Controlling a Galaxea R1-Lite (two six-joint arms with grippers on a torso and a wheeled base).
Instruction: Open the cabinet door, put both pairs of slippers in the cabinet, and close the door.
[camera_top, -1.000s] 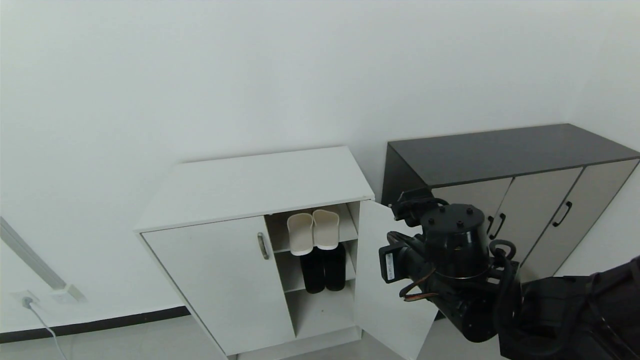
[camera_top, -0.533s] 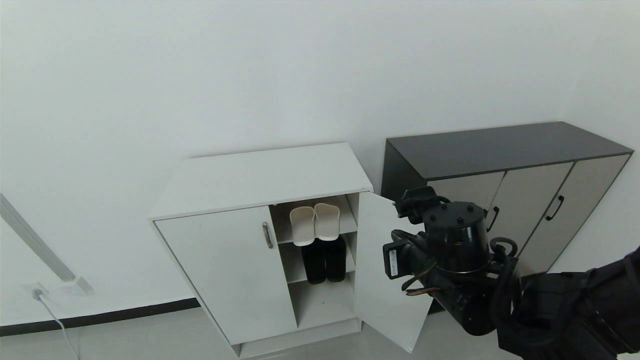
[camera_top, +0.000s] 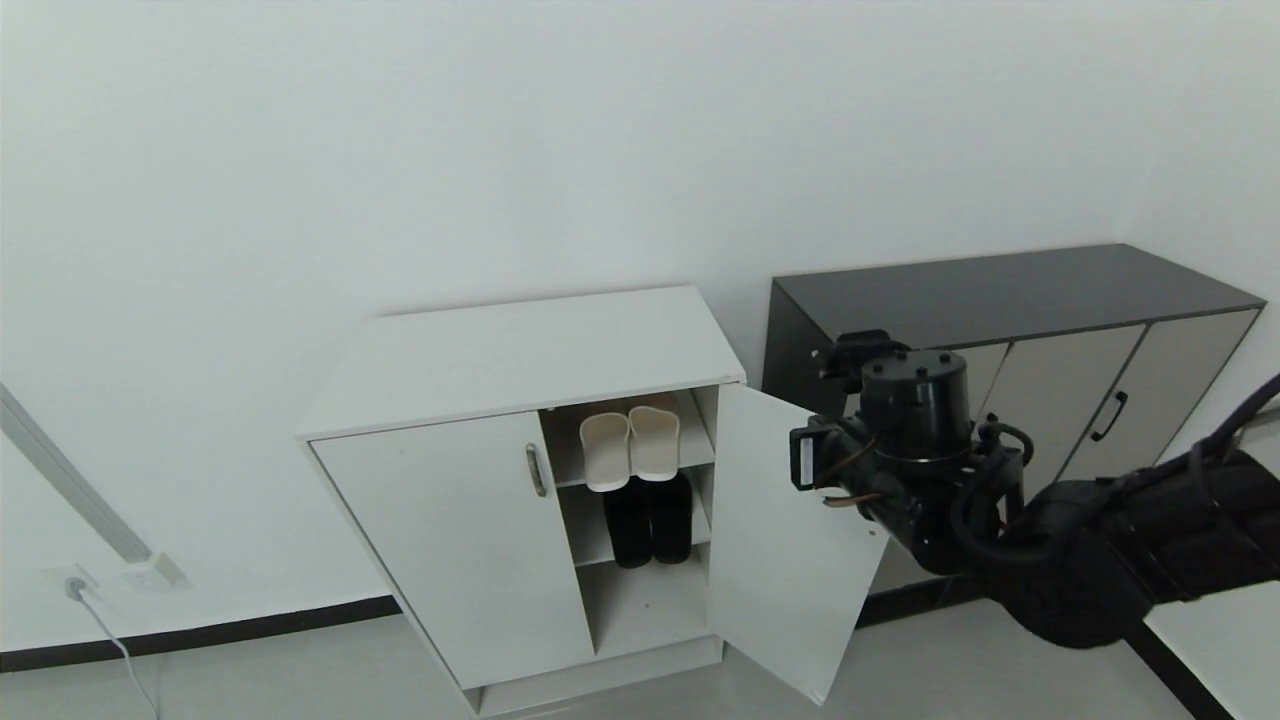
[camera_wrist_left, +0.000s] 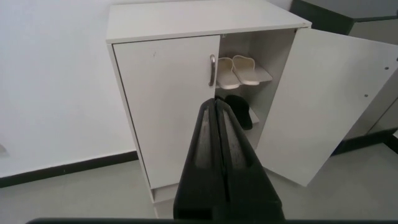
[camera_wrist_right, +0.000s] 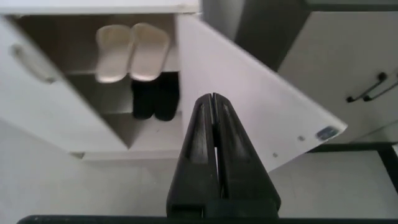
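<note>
The white cabinet (camera_top: 520, 355) stands against the wall with its right door (camera_top: 790, 560) swung open and its left door (camera_top: 460, 550) closed. Beige slippers (camera_top: 630, 450) lie on the top shelf, black slippers (camera_top: 650, 525) on the shelf below. My right arm (camera_top: 910, 440) hangs just right of the open door, beside its outer edge. The right gripper (camera_wrist_right: 214, 99) is shut and holds nothing; it points at the open door (camera_wrist_right: 249, 106). Farther back in front of the cabinet, the left gripper (camera_wrist_left: 214, 102) is shut too, with nothing in it, facing the closed door's handle (camera_wrist_left: 212, 70).
A dark-topped cabinet (camera_top: 1000, 300) with grey doors stands close to the right of the white one, behind my right arm. A wall socket with a cable (camera_top: 70, 585) sits low at the left. Bare floor (camera_top: 250, 680) lies before the cabinets.
The head camera shifted early on. Since then my right arm has drawn a little right, away from the open door. Door and slippers have not moved.
</note>
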